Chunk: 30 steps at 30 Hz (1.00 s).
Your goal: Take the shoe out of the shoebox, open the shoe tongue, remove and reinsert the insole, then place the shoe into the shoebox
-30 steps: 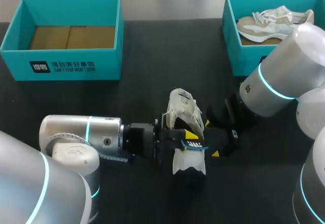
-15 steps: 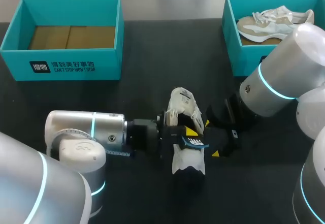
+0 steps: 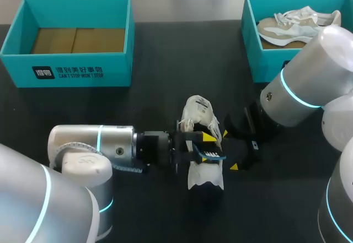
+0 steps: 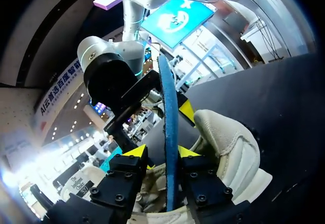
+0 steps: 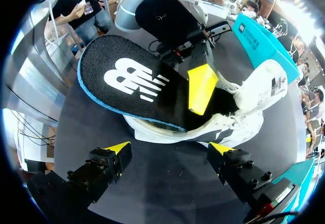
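Left fingers [image 4: 133, 152] clamped on insole [image 4: 168, 132], right fingers [image 5: 118, 148] apart beside shoe [image 5: 264, 89], left arm [image 3: 94, 144] nudged slightly toward shoe

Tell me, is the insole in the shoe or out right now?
Mostly out. The insole juts from the shoe, only one end in its opening, and the left claw is shut on it.
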Available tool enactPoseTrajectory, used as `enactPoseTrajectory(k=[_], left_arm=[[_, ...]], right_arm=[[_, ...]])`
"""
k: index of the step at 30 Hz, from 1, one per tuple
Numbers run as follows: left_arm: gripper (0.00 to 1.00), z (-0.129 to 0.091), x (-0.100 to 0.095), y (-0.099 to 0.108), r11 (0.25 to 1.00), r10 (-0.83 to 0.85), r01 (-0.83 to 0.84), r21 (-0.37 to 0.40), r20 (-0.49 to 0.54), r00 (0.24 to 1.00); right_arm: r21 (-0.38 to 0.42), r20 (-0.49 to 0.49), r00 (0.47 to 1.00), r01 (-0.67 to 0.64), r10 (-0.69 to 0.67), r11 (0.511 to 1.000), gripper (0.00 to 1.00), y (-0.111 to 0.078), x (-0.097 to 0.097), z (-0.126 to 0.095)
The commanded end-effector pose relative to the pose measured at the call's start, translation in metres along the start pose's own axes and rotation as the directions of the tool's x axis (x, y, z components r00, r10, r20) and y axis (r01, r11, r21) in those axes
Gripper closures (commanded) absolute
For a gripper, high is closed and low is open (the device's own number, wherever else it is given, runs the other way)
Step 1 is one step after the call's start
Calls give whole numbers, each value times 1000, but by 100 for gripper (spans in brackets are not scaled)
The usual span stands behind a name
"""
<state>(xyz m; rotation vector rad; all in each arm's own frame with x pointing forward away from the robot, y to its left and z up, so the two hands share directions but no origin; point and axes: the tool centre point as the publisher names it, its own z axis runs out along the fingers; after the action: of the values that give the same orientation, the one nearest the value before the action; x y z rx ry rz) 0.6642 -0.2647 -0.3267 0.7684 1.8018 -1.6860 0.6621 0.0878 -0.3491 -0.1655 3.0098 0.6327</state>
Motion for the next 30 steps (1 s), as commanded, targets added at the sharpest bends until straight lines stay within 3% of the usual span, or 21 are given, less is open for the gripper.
enactPoseTrajectory(k=[1,6,8,25,30], left_arm=[[63,-8,2,-15,1000,-1,1,7,18,1000],[79,-8,2,-25,1000,10,-10,21,13,1000],[100,-7,3,-25,1000,15,-15,19,-2,1000],[100,1,6,28,989,133,-137,-47,-79,988],[100,0,9,31,992,109,-113,-48,-66,992]], right_arm=[[0,3,1000,0,0,1000,0,0,1,1],[0,3,1000,0,0,1000,0,0,1,1],[0,3,1000,0,0,1000,0,0,1,1],[0,3,1000,0,0,1000,0,0,1,1],[0,3,1000,0,0,1000,0,0,1,1]])
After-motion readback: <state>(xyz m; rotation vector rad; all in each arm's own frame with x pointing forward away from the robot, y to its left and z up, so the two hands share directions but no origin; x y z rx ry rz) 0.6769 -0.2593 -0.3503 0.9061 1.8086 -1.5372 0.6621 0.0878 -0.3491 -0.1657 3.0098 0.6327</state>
